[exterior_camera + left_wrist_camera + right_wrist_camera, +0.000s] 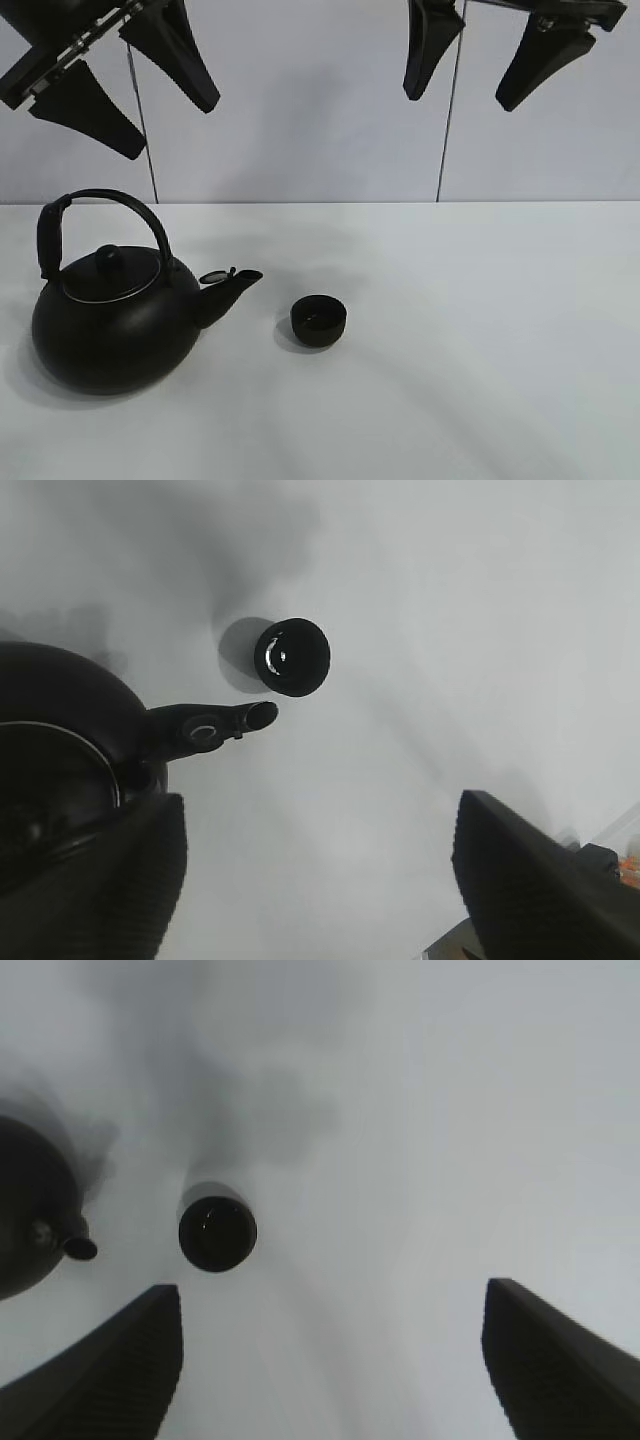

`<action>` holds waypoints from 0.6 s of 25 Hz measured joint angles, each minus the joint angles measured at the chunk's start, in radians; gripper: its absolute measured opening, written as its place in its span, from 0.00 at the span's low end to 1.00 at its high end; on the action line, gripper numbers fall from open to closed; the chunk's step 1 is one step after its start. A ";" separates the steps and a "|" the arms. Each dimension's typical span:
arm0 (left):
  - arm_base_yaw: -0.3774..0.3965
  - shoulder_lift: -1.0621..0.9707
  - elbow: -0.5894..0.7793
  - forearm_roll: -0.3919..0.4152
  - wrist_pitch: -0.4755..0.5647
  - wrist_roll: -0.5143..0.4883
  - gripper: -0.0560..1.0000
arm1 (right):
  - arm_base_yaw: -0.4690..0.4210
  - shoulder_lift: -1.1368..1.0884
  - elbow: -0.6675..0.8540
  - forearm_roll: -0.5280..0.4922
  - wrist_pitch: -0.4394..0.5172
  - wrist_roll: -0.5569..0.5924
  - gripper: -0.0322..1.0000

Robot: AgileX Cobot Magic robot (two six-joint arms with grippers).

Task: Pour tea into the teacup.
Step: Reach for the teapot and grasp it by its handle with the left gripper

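Observation:
The teacup [319, 320], a small matte black round cup, stands on the white table just right of the kettle's spout; it also shows as the teacup [292, 656] and the teacup [217, 1232]. The large black kettle [112, 310] with an arched handle sits at the left, spout pointing at the cup; it appears too as the kettle [70, 760] and the kettle [30, 1215]. My left gripper [130, 85] hangs open high above the kettle. High above the table to the right, my right gripper [480, 65] is open too. Neither holds anything.
The white table [480, 330] stretches to the right and front of the cup. A pale wall with two vertical seams stands behind the table's far edge.

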 joint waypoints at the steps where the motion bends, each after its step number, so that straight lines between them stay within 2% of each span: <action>1: 0.000 0.000 0.000 0.000 0.000 0.000 0.56 | 0.000 -0.017 0.000 0.010 0.017 -0.018 0.58; 9: 0.000 0.000 0.000 0.000 0.000 0.000 0.56 | 0.000 -0.077 0.018 0.129 0.098 -0.077 0.58; 15: 0.000 0.000 0.000 0.000 0.000 0.000 0.56 | 0.000 -0.126 0.168 0.152 0.063 -0.077 0.58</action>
